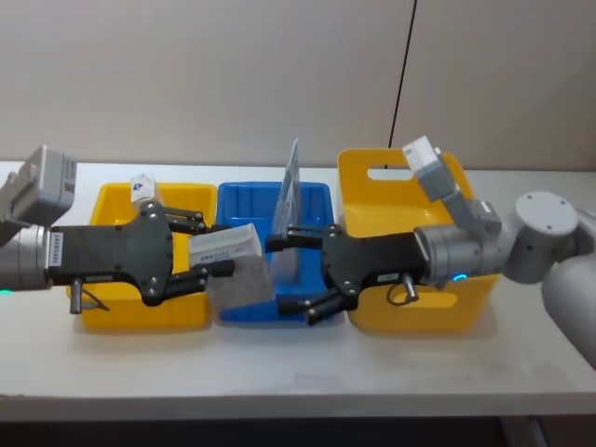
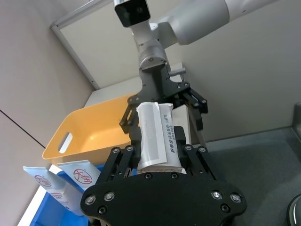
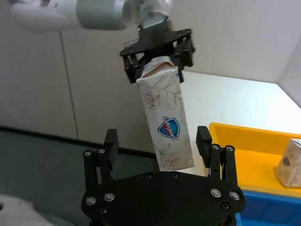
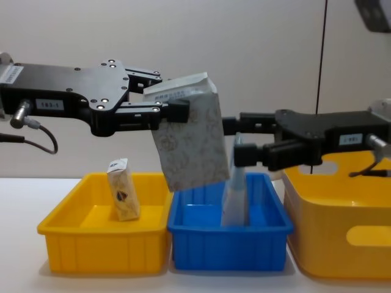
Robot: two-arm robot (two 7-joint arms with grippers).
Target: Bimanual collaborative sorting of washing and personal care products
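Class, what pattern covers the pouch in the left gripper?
The pouch has faint floral lines on whitish ground; best in right wrist view.

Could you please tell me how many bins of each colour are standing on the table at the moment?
Yellow bins: 2
Blue bin: 1
Total: 3
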